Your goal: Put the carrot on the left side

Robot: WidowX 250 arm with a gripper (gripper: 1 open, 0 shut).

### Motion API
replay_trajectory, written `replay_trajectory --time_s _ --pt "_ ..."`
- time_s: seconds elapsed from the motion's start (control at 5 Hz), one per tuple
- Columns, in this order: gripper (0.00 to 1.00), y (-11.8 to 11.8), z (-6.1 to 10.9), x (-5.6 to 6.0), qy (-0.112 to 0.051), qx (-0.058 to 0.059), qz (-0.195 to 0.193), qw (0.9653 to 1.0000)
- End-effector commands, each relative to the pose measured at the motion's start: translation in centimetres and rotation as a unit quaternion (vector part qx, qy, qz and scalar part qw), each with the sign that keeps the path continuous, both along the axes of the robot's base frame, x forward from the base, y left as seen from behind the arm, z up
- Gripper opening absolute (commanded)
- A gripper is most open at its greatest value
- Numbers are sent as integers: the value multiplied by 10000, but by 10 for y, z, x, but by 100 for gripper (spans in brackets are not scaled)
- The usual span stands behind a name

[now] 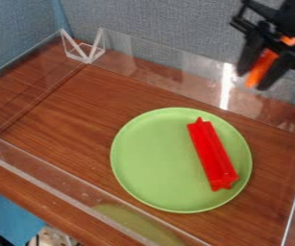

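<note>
Wire stand (pixel 82 48), white and angular, stands in the upper left of the frame, near the back edge of the wooden tabletop (pixel 60 110). A clear panel (pixel 150 58) runs along that back edge, with grey textured wall behind it. At the lower left of the frame, below another clear panel (pixel 79 195) along the front, there is a blue surface (pixel 9 207) with a partly visible pale and black object beside it.

Right of the middle of the frame, a round green plate (pixel 150 173) lies on the tabletop. On its right-hand part rests a long red ridged bar (pixel 211 154), slightly tilted, its upper end leaning to the left.

In the upper right of the frame, above the tabletop and in front of the back panel, the black end effector (pixel 265 60) is closed on the orange carrot (pixel 261 69). The carrot hangs tilted, its lower end toward the left; the end effector and carrot are somewhat blurred.
</note>
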State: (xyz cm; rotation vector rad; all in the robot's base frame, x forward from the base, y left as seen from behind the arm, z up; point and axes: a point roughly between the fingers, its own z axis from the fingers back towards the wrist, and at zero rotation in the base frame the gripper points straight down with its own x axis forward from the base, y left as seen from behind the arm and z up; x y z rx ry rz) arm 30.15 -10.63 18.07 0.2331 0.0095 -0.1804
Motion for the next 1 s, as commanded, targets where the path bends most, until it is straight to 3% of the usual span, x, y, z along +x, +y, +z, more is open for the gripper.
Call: replay_trajectory --time_s 0.0,0.2,0.4,0.6,0.8 --pt "0 42 6 -26 -357 -46 357 9987" --pt "0 83 -5 -54 -351 -67 643 9973" --pt "0 131 -19 -72 -387 -169 1174 9922" --pt "0 172 -34 -88 -551 -366 1329 9889" --pt "0 200 -51 -87 -798 -498 1762 9798"
